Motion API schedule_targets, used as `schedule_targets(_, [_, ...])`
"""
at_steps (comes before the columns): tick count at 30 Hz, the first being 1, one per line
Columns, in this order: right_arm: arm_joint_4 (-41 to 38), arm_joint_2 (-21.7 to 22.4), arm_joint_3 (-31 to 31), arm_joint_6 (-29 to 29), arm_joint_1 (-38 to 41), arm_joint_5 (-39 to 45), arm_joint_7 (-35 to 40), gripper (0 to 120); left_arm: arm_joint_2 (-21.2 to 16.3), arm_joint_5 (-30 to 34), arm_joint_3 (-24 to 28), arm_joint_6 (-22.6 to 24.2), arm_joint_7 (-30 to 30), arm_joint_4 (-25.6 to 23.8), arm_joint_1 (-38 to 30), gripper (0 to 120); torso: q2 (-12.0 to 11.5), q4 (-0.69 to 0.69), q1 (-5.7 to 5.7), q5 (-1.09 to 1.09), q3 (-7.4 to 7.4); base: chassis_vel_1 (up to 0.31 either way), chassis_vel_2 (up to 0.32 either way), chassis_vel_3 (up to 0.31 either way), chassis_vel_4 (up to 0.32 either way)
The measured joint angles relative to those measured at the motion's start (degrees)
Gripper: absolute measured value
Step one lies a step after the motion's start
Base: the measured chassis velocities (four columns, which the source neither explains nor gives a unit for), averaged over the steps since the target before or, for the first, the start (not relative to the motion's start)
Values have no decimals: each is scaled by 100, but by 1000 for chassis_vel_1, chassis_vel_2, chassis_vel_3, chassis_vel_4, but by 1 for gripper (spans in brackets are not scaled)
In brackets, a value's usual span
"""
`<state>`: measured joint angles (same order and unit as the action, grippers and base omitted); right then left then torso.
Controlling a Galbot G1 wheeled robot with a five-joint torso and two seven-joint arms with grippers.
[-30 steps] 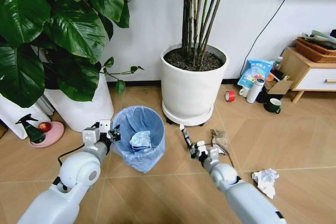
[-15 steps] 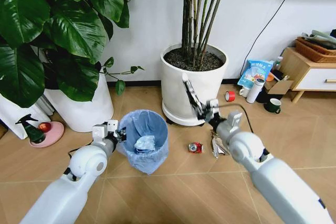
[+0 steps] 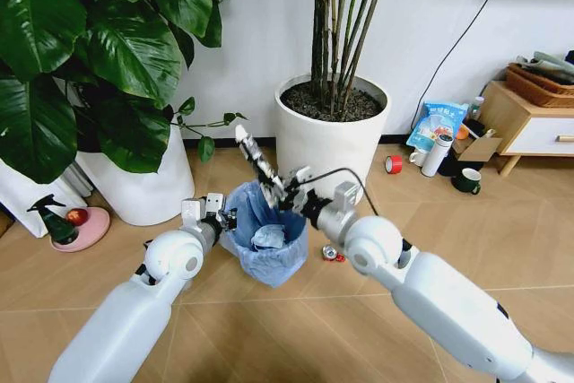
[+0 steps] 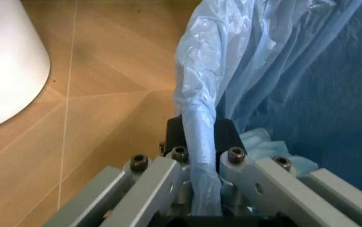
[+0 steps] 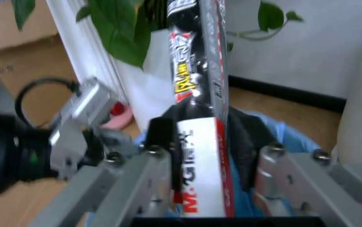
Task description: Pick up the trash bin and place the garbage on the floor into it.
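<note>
Clamped on the near-left rim of the small round trash bin lined with crinkly light-blue plastic (image 3: 269, 244), the left gripper (image 3: 220, 218) pinches a fold of the bag between its two dark fingers (image 4: 175, 135); in the left wrist view the bag (image 4: 263, 71) runs up from the closed jaws, with tan chevron wood-look floor (image 4: 105, 85) beside it. Right gripper (image 3: 285, 196) grasps a long thin dark wrapper with red, white and yellow print (image 3: 256, 161) at its lower end, and the strip sticks up and leftward, tilted, above the bin's mouth. From the right wrist camera the wrapper (image 5: 197, 94) stands between the two dark pads, with the bin's blue rim (image 5: 269, 127) just below and the left gripper (image 5: 83, 123) close by on the left side of the bin. Crumpled white and pale-blue litter (image 3: 269, 238) already lies inside the bin. A crushed red can (image 3: 333, 254) lies on the floor just to the right of the bin, below the right arm. Behind the bin stands a large white plant pot with thin stems (image 3: 327, 145), and another white pot with broad green leaves (image 3: 143, 181) stands to the left
</note>
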<state>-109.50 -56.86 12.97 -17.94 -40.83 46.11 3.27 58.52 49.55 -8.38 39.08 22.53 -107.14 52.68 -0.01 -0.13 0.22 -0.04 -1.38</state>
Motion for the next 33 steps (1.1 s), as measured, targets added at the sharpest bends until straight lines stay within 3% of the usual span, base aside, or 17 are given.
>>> schedule_targets(9, [75, 25, 31, 34, -18, -95, -8, 62, 9, 6, -54, -24, -6, -30, 16, 0, 0, 0, 0, -1, 0, 0, 0, 0, 0])
schedule_targets(11, [74, 25, 6, 45, -19, -94, -1, 65, 13, 4, -54, -27, -6, -33, 19, 0, 0, 0, 0, 0, 0, 0, 0, 0, 0])
schedule_targets(14, [70, -1, -404, 14, -90, -14, 292, 81, 23, -27, -111, -40, -5, -50, 93, 0, 0, 1, 0, 0, 0, 0, 0, 0, 0])
schedule_targets(15, [70, -1, -404, 14, -90, -14, 292, 81, 23, -27, -111, -40, -5, -50, 93, 0, 0, 1, 0, 0, 0, 0, 0, 0, 0])
schedule_targets(18, [151, 226, -1107, -181, -401, 29, 475, 95, -5, -91, -243, -59, 1, -155, 241, 0, 0, 1, 0, -1, 1, 0, 0, 0, 0])
schedule_targets(23, [478, 592, -1484, -113, -781, -29, 343, 100, -54, -193, -408, -85, 1, -268, 398, 0, 0, -3, -1, 0, 1, 0, 0, 0, 0])
schedule_targets(25, [1056, 693, -1562, 39, -941, -147, 87, 100, -94, -265, -516, -109, 5, -360, 497, 0, 0, -3, -1, 3, 1, 0, 0, 0, 0])
schedule_targets(27, [1276, 686, -1567, 76, -949, -202, 28, 100, -106, -275, -533, -112, 8, -386, 512, 0, 0, -2, -1, 3, 1, 0, 0, 0, 0])
schedule_targets(30, [2517, 474, -1538, 270, -875, -508, -218, 100, -196, -327, -569, -121, 22, -509, 576, 0, 0, -1, -1, 5, 0, 0, 0, 0, 0])
schedule_targets(33, [3090, 339, -1518, 449, -824, -718, -376, 100, -250, -335, -595, -127, 21, -566, 640, 0, 0, 0, -1, 0, 1, 0, 0, 0, 0])
